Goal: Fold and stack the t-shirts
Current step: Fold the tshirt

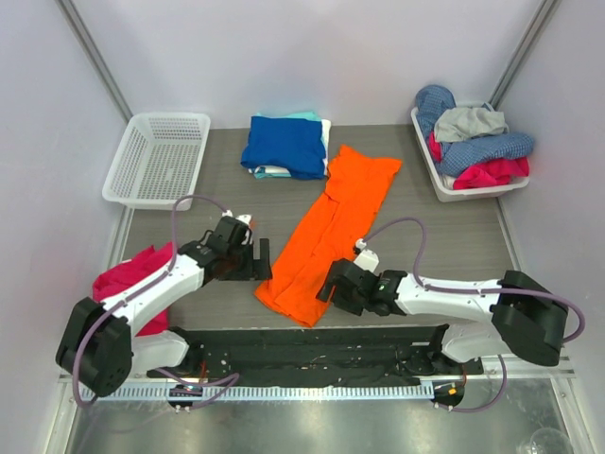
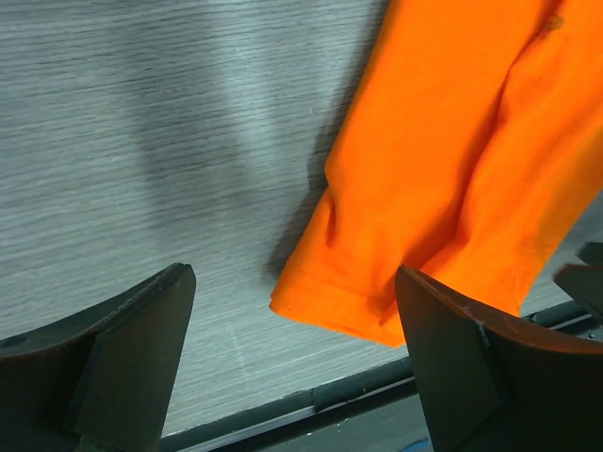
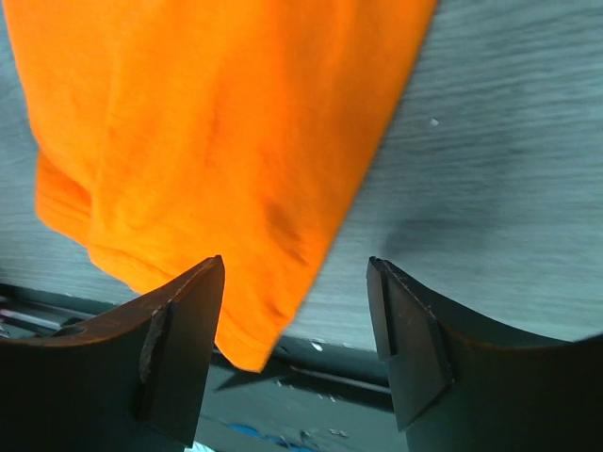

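The orange t-shirt [image 1: 331, 236] lies flat on the table [image 1: 444, 236] as a long narrow strip. It runs on a slant from its near hem, between the 2 arms, up to its far end right of the blue t-shirt [image 1: 284, 144], which tops a small folded pile at the far middle. The left gripper [image 1: 251, 259] sits low just left of the near hem with its jaws spread wide and nothing between them; its wrist view shows the hem's left corner lying ahead of the fingers, apart from both. The right gripper [image 1: 332, 284] is at the hem's right corner, jaws parted somewhat less, with the orange edge reaching into the gap but not pinched. The shirt looks light, thin and limp, so it will likely sag and crease wherever it is unsupported, and the doubled layers may slide apart if only the top 1 is caught. The safest hold is probably the 2 near hem corners, each pinched through every layer, then lifted evenly so the strip folds toward the far end.
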Controlling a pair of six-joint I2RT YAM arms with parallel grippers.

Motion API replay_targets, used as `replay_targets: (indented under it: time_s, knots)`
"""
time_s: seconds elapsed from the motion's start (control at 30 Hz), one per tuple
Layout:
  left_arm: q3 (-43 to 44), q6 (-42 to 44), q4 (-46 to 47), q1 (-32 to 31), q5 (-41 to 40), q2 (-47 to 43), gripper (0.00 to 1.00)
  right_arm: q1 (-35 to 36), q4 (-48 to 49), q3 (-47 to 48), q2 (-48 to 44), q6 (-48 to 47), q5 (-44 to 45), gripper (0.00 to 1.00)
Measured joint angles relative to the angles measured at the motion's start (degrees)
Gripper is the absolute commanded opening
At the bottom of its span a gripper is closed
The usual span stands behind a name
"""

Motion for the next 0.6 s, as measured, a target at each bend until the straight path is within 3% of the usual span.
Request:
replay_targets:
  time_s: [0.03, 0.2, 0.3, 0.37, 0.6]
  knots:
    - [-0.5, -0.4, 0.1, 0.0, -0.1, -1.3, 0.83, 0.0, 1.0, 0.0, 0.7, 0.3, -0.1, 0.68]
    - [-3.9, -2.4, 0.2, 0.0, 0.0, -5.8, 0.72, 0.0, 5.8, 0.9, 5.2, 1.4, -1.0, 0.62]
    - [-5.4, -3.7, 0.2, -0.2, 0.2, -6.6, 0.63, 0.2, 7.9, 2.1, 7.6, 1.6, -1.5, 0.49]
    - [-5.8, -4.3, 0.3, -0.5, 0.4, -6.6, 0.59, 0.3, 8.6, 2.4, 8.7, 1.8, -1.8, 0.41]
    - [-7.4, -6.0, 3.4, -2.0, 1.9, -4.9, 0.51, 0.6, 7.6, 2.4, 9.2, 2.5, -1.7, 0.28]
